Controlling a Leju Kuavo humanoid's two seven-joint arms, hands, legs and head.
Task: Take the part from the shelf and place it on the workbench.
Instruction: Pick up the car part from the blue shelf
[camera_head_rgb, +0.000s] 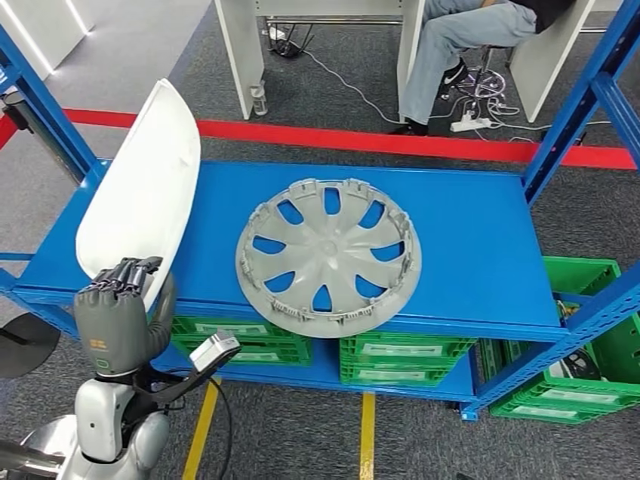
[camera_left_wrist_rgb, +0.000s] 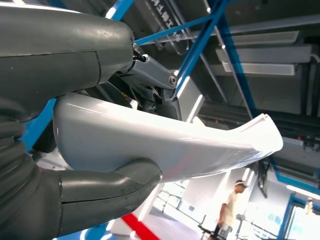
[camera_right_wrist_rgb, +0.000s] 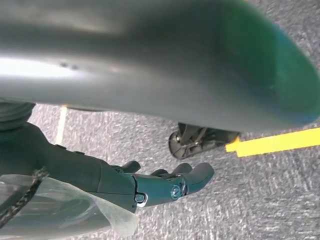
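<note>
The left hand (camera_head_rgb: 119, 318) reaches up from below at the near left corner of the blue shelf (camera_head_rgb: 468, 250), its fingers and thumb clamped on the lower edge of the white part (camera_head_rgb: 143, 190), which stands tilted above the shelf's left end, beside the grey wheel cover (camera_head_rgb: 329, 255) lying flat at the middle. In the left wrist view the thumb (camera_left_wrist_rgb: 113, 187) presses one face of the part (camera_left_wrist_rgb: 170, 145) and the darker fingers (camera_left_wrist_rgb: 154, 80) the other. The right hand (camera_right_wrist_rgb: 166, 182) hangs over the grey floor (camera_right_wrist_rgb: 264, 200) with its fingers loosely curled and nothing in them.

Hubcap (camera_head_rgb: 329, 257) mid-shelf; right side seemingly free
</note>
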